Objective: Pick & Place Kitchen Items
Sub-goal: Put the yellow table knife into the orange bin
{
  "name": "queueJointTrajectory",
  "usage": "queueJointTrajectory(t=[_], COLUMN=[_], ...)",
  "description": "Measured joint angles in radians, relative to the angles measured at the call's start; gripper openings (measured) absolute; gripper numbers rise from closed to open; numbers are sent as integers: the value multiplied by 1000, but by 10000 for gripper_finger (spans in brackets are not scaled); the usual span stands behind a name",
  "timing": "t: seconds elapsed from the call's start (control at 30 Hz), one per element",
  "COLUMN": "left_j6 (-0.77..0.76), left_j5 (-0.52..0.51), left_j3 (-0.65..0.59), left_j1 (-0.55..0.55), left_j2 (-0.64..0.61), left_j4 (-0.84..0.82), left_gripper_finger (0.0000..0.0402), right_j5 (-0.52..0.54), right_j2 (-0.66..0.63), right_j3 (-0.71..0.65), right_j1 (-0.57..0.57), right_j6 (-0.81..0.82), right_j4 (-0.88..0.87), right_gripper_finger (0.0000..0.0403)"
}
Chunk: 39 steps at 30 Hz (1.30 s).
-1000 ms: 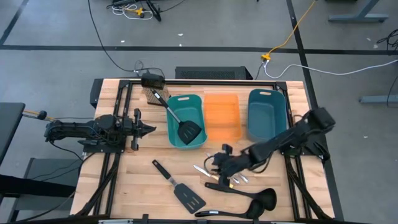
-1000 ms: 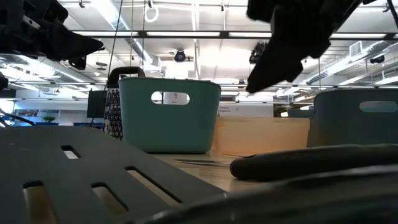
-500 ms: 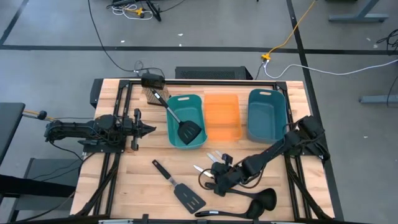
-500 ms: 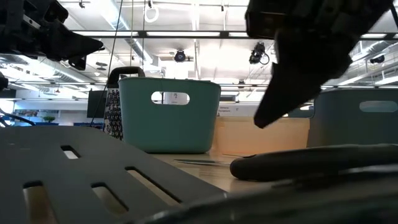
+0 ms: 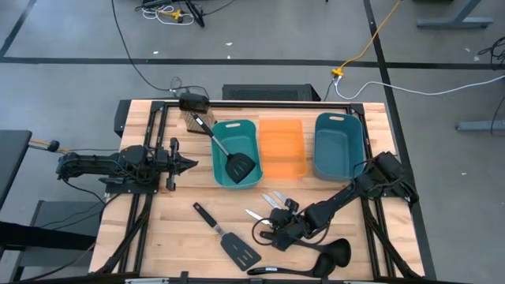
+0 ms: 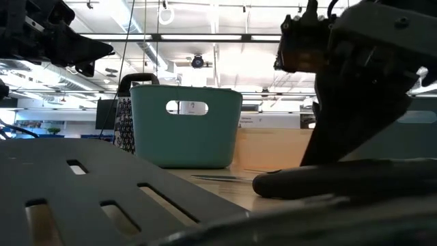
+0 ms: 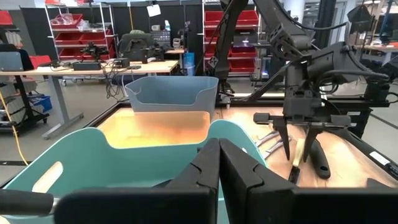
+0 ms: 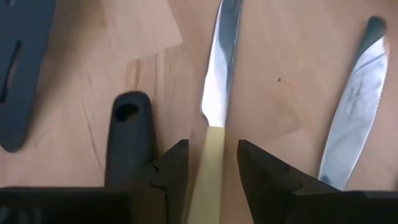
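The right gripper was down at the table in the lower middle of the high view, its two dark fingers spread and straddling the yellow handle of the yellow-handled knife, which lay flat on the wood with its blade pointing away from the wrist; the fingers stood just beside the handle on either side, and whether they touched it could not be told. A silver knife lay near it on one side, and the black handle of a ladle with a hanging hole lay just beside it on the other. In the high view a black slotted spatula lay on the table to the left of that gripper, and a black ladle lay near the lower edge, to the gripper's right. A black-handled spatula rested with its head inside the left teal bin, the handle leaning out over the rim. The orange bin and the second teal bin stood to the right of it. The left gripper hung at the left of the table beside the teal bin, its fingers pressed together on nothing.
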Motion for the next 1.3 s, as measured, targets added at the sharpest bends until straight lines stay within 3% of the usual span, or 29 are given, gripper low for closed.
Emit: queueJointTrajectory(t=[0.37, 0.9, 1.3], left_j6=[-5, -5, -9], left_j5=[0, 0, 0], left_j3=[0, 0, 0], left_j1=[0, 0, 0], left_j2=[0, 0, 0], left_j4=[0, -1, 0], left_gripper_finger=[9, 9, 9], right_j5=[-20, -90, -77], right_j2=[-2, -6, -8], right_j3=[1, 2, 1], right_j1=[-6, -58, -63], right_j6=[-8, -134, -127], right_j4=[-80, -107, -97], right_gripper_finger=[127, 54, 54])
